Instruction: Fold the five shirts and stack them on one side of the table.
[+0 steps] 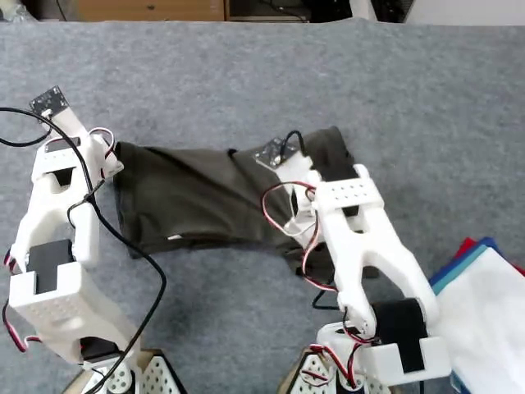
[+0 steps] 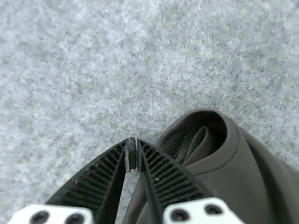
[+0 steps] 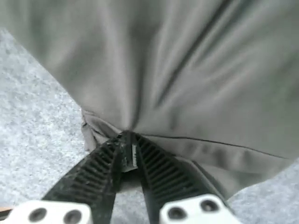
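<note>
Grey felt worktop | dark olive shirt crumpled mid-worktop, right part hidden under an arm | left fingers pressed together at its edge, grip on cloth unclear | right fingers pinching shirt fabric | folded stack cut off at right edge

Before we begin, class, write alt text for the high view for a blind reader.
A dark shirt lies rumpled on a grey table, the left pincer at one end and the right pincer near the other. Folded shirts are stacked at the picture's right edge.
</note>
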Controlling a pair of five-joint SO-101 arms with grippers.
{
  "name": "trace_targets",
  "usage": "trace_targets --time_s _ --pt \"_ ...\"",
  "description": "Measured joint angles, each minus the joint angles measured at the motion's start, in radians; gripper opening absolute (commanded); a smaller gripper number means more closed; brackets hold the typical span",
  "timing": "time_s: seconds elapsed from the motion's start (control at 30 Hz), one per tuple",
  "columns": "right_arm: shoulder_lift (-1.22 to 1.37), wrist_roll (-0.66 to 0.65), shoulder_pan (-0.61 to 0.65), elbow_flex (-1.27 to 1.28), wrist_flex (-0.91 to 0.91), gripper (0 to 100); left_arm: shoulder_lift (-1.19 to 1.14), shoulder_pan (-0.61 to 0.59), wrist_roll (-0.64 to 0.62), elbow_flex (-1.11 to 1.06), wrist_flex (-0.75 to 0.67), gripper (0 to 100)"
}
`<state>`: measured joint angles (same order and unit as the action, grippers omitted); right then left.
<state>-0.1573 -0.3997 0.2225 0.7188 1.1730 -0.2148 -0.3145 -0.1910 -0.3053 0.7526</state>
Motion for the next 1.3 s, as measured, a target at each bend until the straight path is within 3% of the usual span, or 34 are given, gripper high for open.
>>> trace_targets --time_s 0.47,0.77,1.03,1.3 --pt "0.000 -0.002 0.000 0.101 0.003 0.5 0.000 0.000 0.000 0.000 -0.005 2" --pt "0.000 -0.109 0.000 0.101 0.083 0.5 0.000 0.000 0.000 0.000 -0.009 2" --pt "0.000 -0.117 0.000 0.100 0.100 0.5 0.000 0.000 0.000 0.000 -0.023 2" --pt "0.046 -0.117 -0.112 -0.250 0.106 0.6 0.000 0.000 0.000 0.000 -0.021 2"
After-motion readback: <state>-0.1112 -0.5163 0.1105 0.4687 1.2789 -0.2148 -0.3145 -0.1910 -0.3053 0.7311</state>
